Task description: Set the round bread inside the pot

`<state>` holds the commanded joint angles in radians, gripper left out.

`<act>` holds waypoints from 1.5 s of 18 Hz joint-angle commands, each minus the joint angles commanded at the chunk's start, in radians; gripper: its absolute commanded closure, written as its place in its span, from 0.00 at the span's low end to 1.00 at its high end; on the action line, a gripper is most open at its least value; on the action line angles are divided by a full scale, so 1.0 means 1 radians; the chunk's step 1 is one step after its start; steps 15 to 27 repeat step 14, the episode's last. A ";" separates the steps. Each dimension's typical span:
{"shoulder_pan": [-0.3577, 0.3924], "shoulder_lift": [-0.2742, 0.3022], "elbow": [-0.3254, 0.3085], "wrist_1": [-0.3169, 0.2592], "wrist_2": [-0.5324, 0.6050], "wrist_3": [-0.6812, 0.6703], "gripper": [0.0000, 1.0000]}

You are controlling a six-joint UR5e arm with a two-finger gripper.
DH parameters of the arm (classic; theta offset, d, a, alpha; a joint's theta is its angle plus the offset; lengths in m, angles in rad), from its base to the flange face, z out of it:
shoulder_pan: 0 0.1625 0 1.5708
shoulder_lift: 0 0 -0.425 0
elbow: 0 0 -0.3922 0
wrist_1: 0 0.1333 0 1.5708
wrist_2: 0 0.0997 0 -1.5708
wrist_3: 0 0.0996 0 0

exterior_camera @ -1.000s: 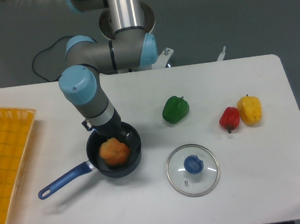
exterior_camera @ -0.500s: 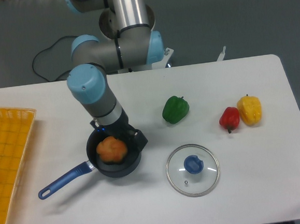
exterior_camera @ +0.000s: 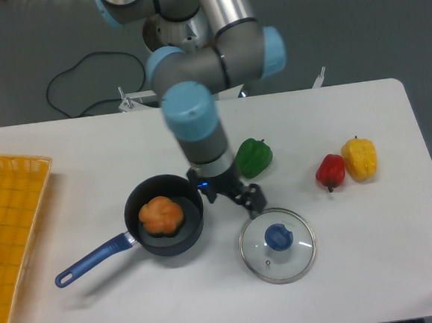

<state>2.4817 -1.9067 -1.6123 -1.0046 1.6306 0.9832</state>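
Note:
The round bread (exterior_camera: pixel 161 215), an orange-brown lobed bun, lies inside the pot (exterior_camera: pixel 189 190), a dark round saucepan with a long blue handle (exterior_camera: pixel 93 259) pointing to the lower left. My gripper (exterior_camera: pixel 236 198) hangs to the right of the pot, between it and the glass lid, apart from the bun. Its fingers are spread and hold nothing.
A glass lid with a blue knob (exterior_camera: pixel 277 245) lies just below and right of the gripper. A green pepper (exterior_camera: pixel 252 157) sits behind the gripper. A red pepper (exterior_camera: pixel 330 171) and a yellow pepper (exterior_camera: pixel 359 158) sit at the right. A yellow basket (exterior_camera: pixel 12 230) is at the left edge.
The arm has swung right, off the pot, to the space between the pot and the lid. The bun stays in the pot.

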 joint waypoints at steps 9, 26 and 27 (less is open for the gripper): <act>0.146 -0.061 0.049 -0.091 -0.068 0.336 0.00; 0.160 -0.121 0.060 -0.049 -0.058 0.433 0.00; 0.160 -0.121 0.060 -0.049 -0.058 0.433 0.00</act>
